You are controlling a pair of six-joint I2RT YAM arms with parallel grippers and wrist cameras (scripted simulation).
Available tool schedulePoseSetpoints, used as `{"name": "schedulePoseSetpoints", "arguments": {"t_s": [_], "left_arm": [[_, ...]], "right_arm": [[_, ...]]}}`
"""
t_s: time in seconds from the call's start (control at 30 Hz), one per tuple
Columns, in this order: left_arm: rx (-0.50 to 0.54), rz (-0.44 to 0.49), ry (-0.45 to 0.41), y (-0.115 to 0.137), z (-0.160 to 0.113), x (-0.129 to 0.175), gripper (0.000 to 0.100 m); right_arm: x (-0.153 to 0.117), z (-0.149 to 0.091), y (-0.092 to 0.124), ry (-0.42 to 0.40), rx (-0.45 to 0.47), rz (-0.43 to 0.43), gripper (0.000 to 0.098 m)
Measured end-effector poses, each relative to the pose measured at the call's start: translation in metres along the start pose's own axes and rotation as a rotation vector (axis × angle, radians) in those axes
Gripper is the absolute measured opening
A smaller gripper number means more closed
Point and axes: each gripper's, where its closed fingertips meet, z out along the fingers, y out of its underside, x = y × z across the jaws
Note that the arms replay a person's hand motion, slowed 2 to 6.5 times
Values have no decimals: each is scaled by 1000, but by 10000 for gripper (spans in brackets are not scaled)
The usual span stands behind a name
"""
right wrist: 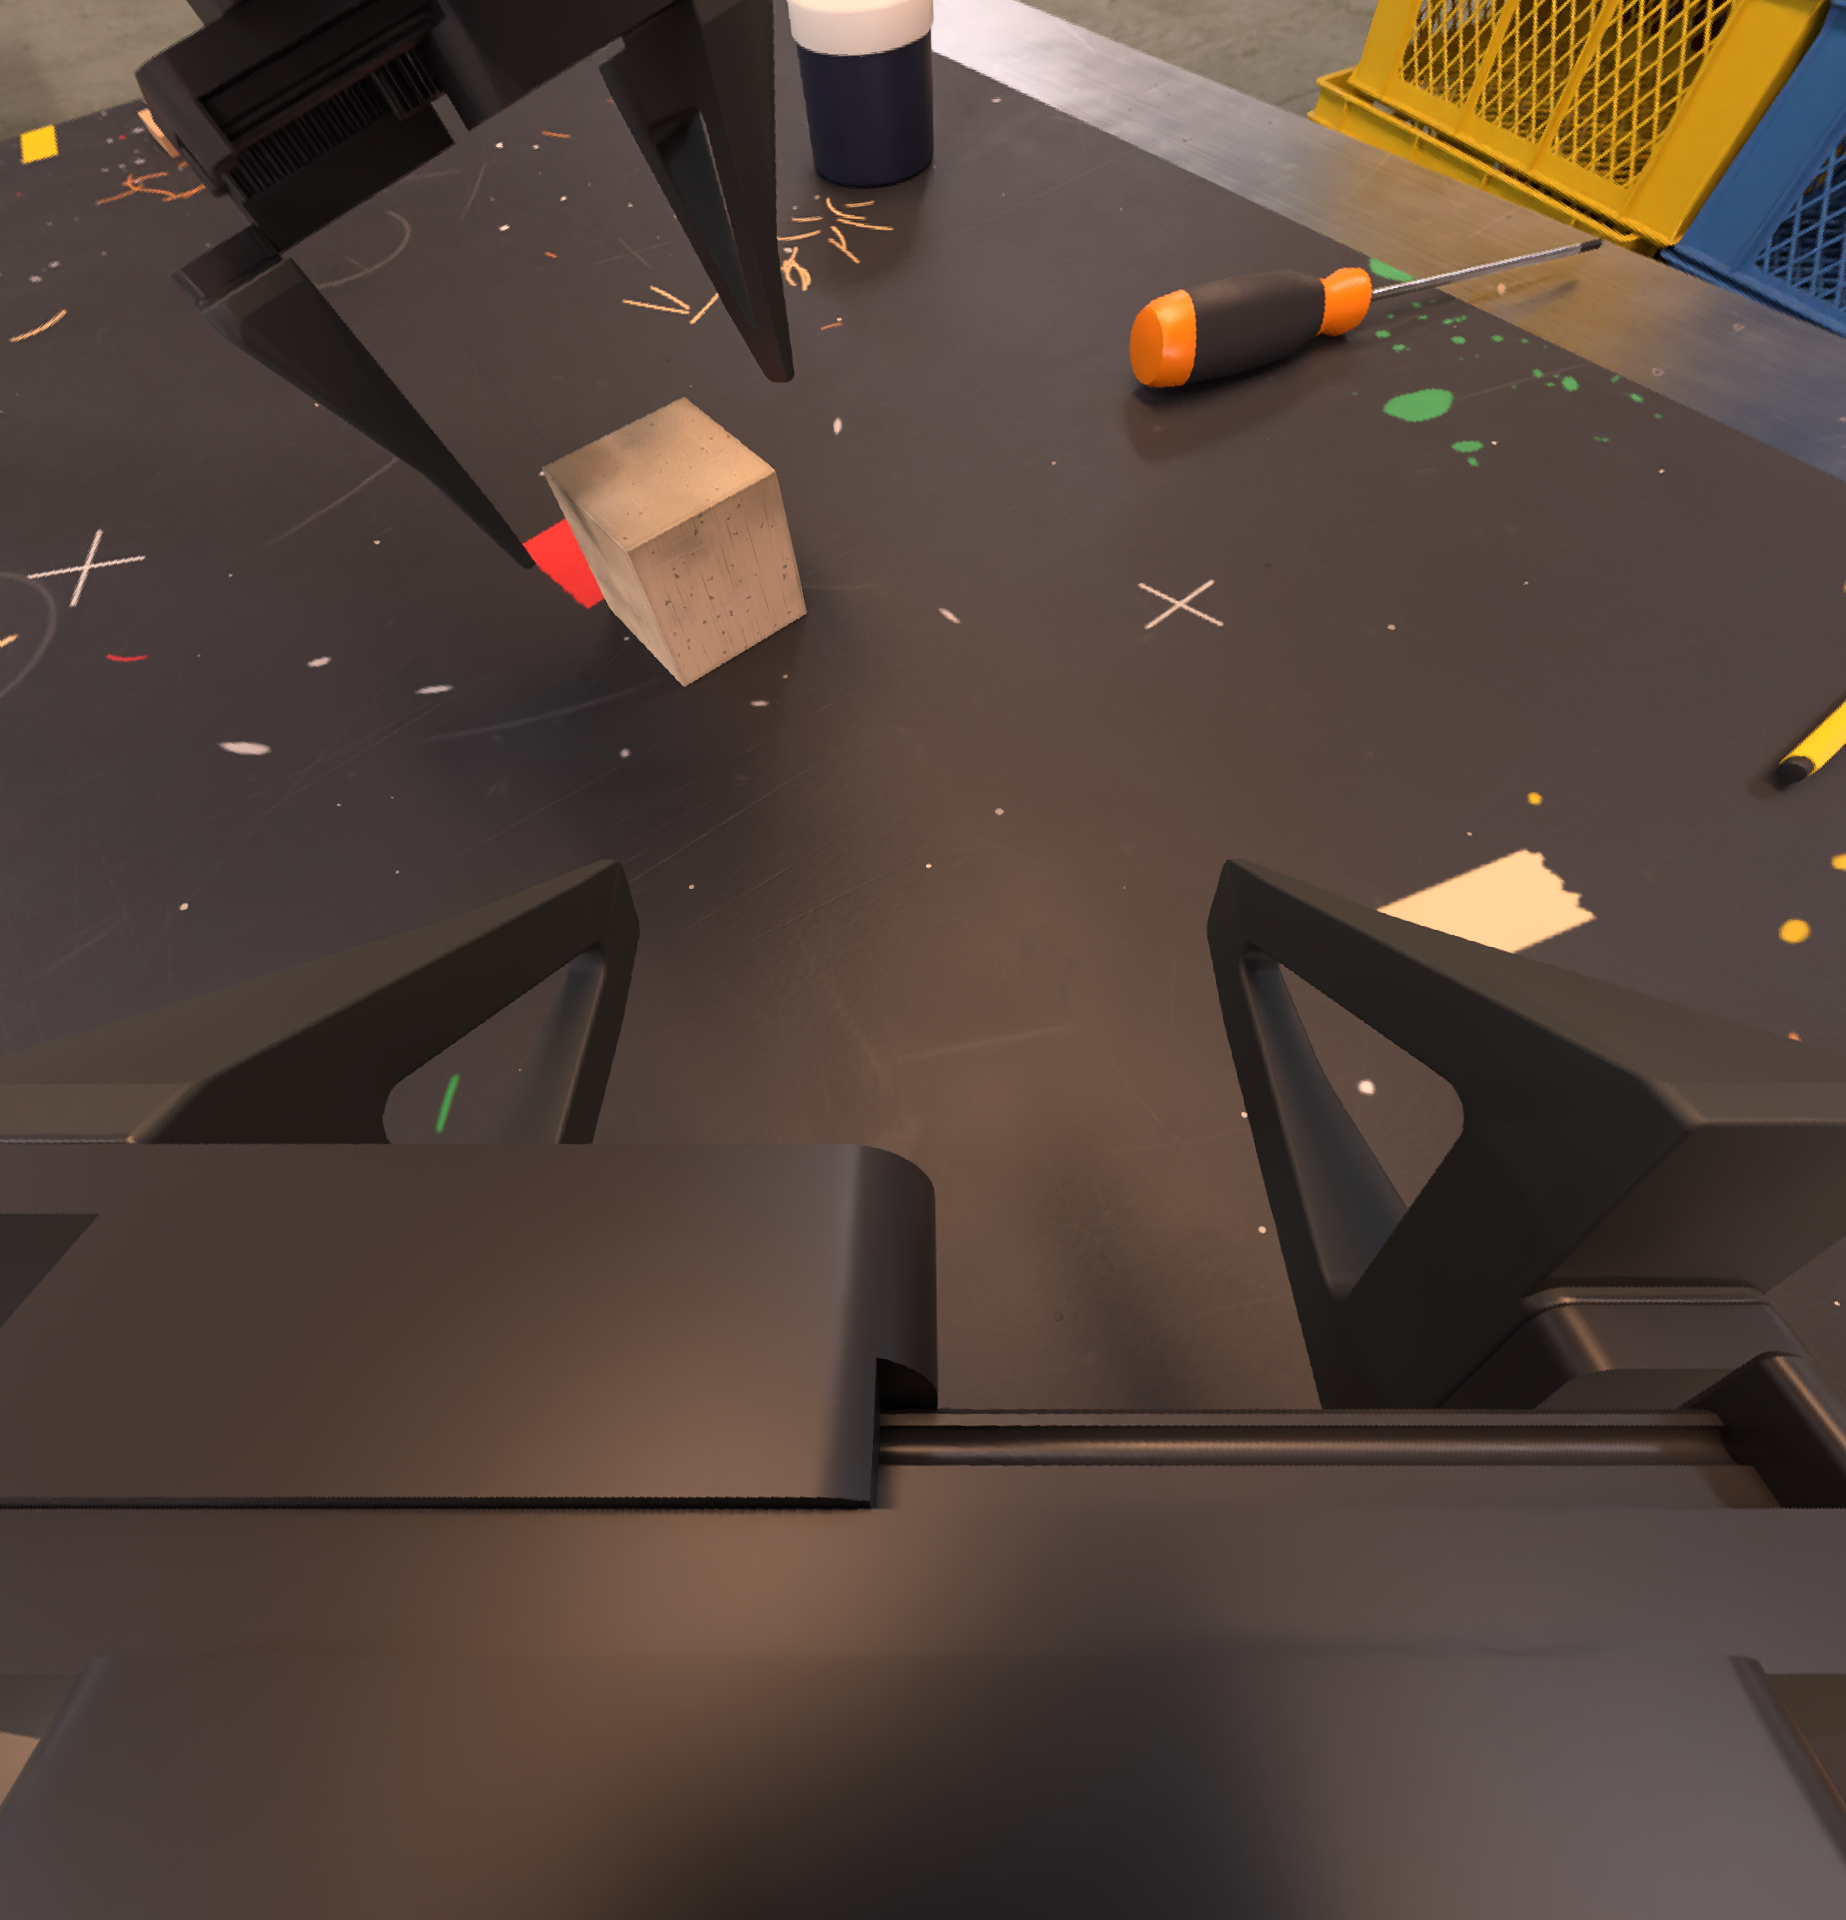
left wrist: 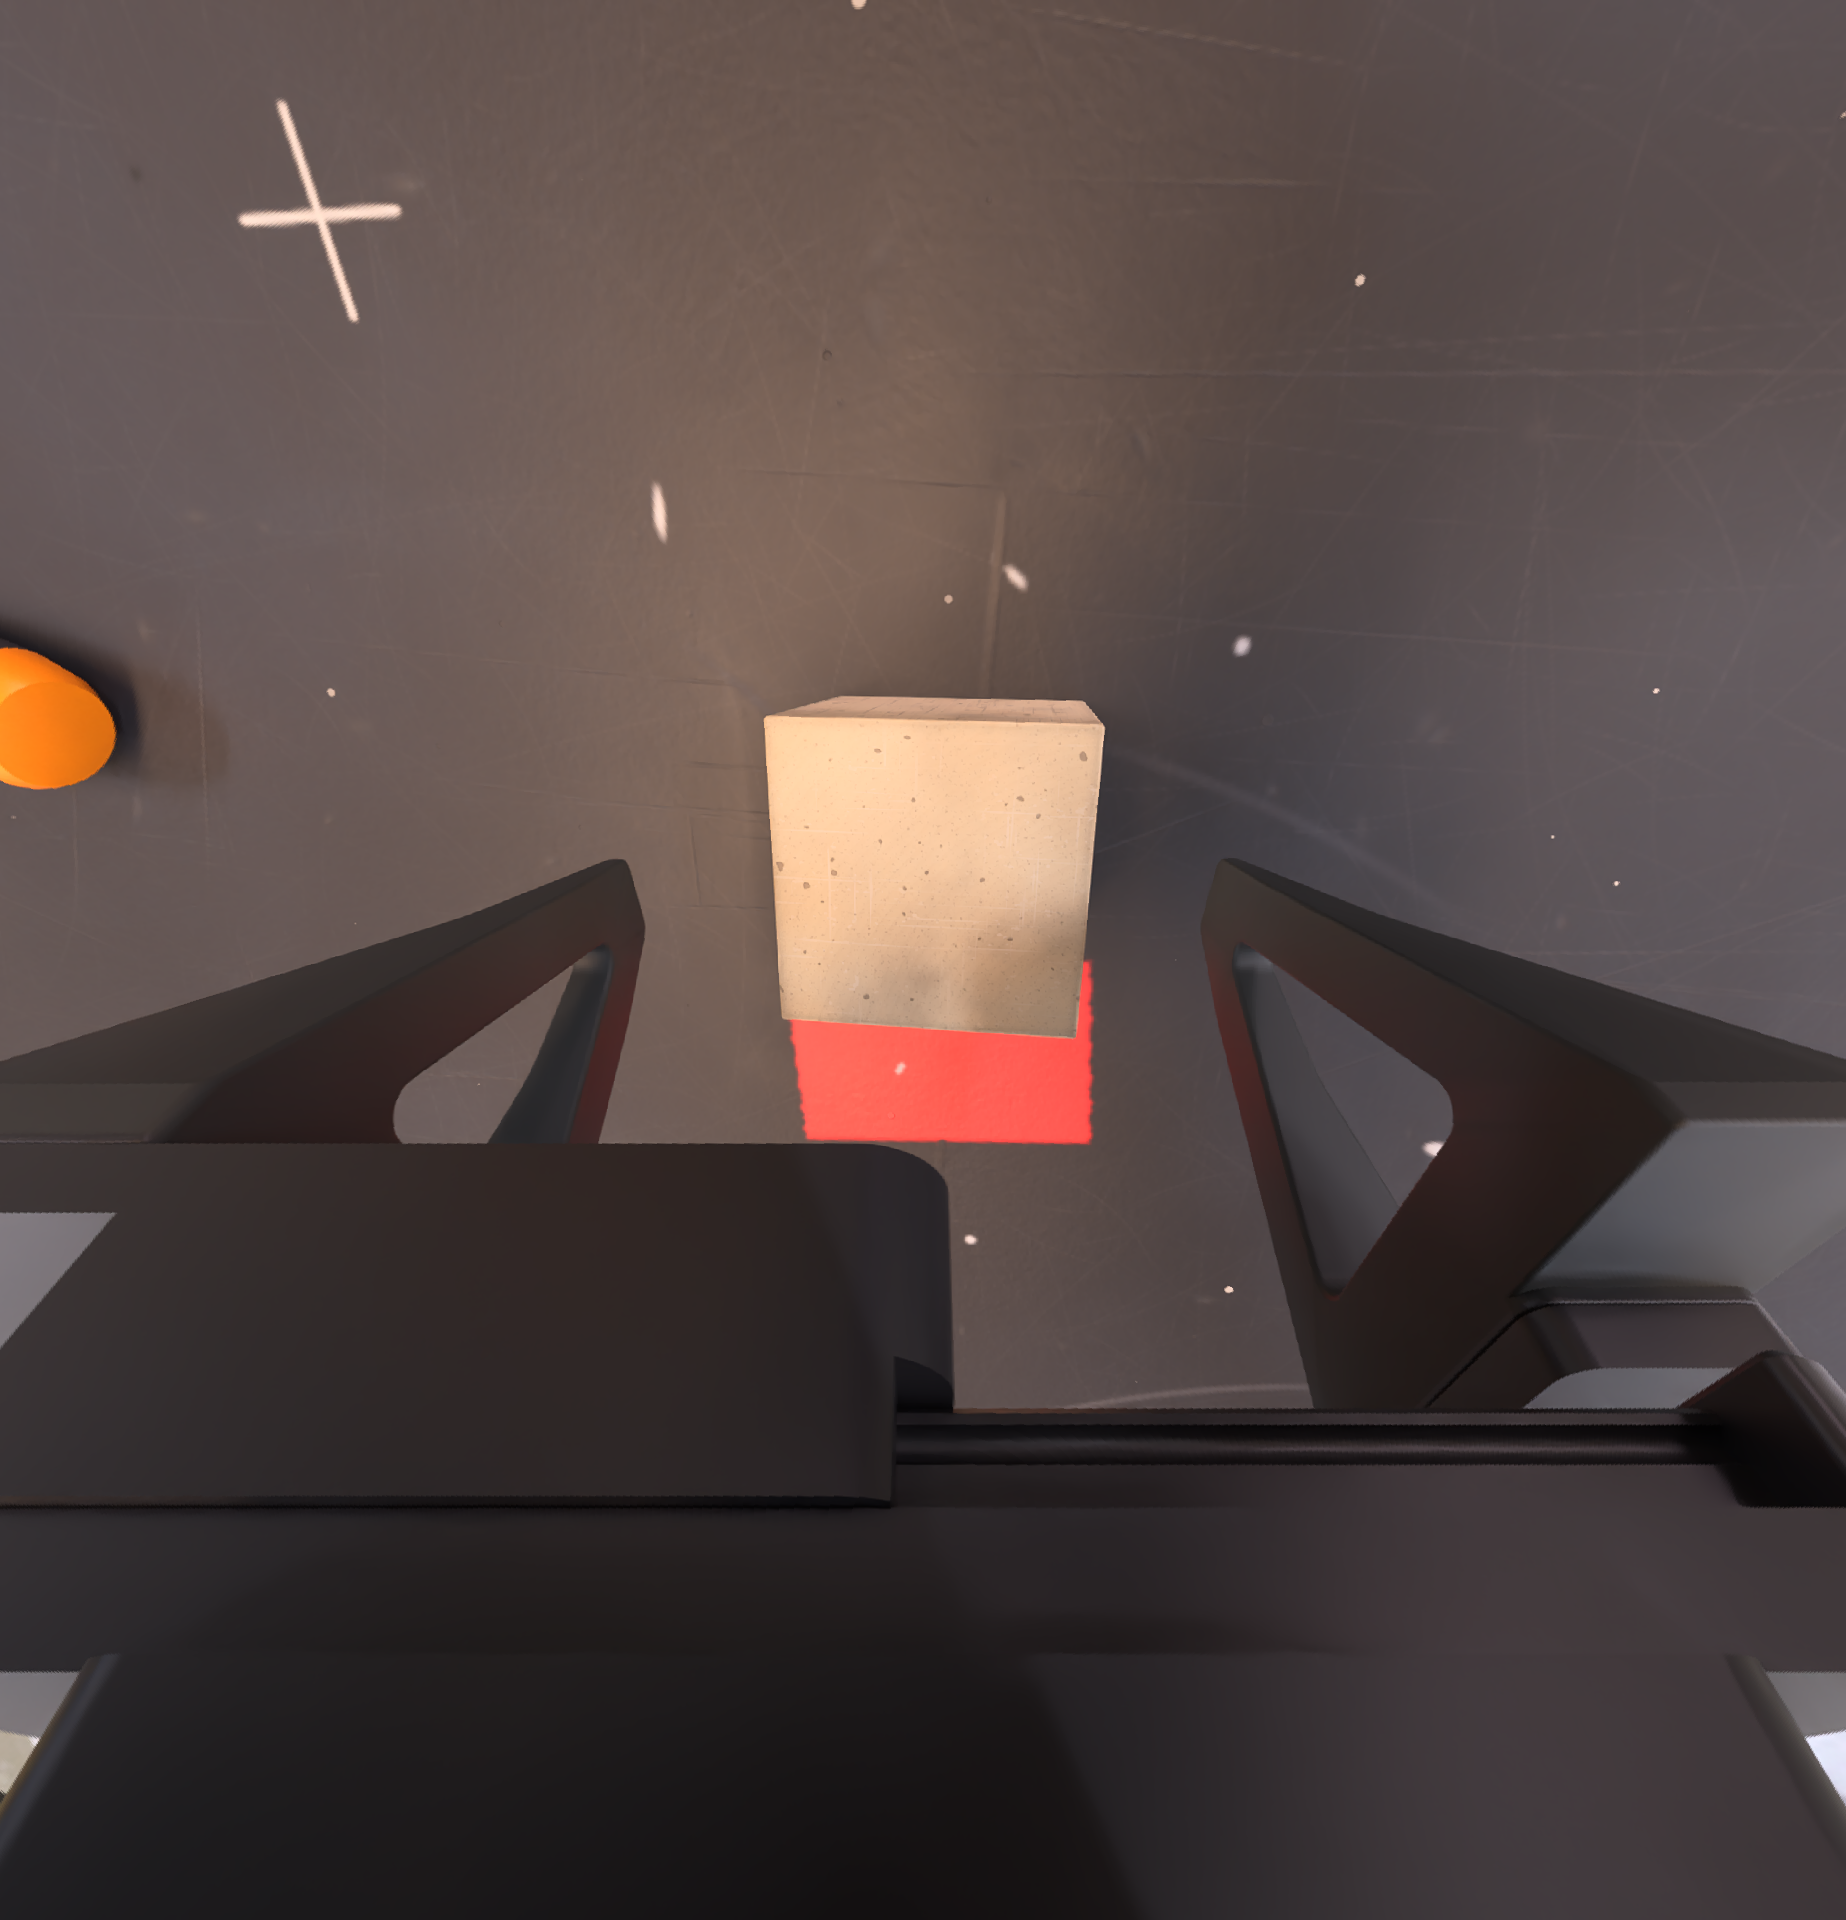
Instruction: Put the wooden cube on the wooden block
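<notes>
One pale wooden cube [left wrist: 929,862] stands on the dark table, partly over a flat red square [left wrist: 945,1091]. It also shows in the right wrist view [right wrist: 680,540]. I see no second wooden piece. My left gripper [left wrist: 924,883] is open and empty, pointing down at the cube. In the right wrist view the left gripper [right wrist: 651,468] has one finger on each side of the cube, without touching it. My right gripper [right wrist: 921,878] is open and empty, low over bare table, well short of the cube.
A screwdriver with an orange and black handle [right wrist: 1251,322] lies to the right of the cube; its handle end shows in the left wrist view [left wrist: 36,727]. A dark jar with a white cap [right wrist: 867,94] stands behind. Yellow [right wrist: 1563,104] and blue [right wrist: 1812,208] crates stand past the metal table edge. A yellow pencil [right wrist: 1833,727] lies at the right.
</notes>
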Motion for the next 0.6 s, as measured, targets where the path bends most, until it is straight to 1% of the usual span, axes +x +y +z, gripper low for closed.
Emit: {"name": "schedulePoseSetpoints", "arguments": {"t_s": [0.6], "left_arm": [[-37,-10,23,0,11,-1,765]], "right_arm": [[1,-2,2,-5,-1,8,940]]}}
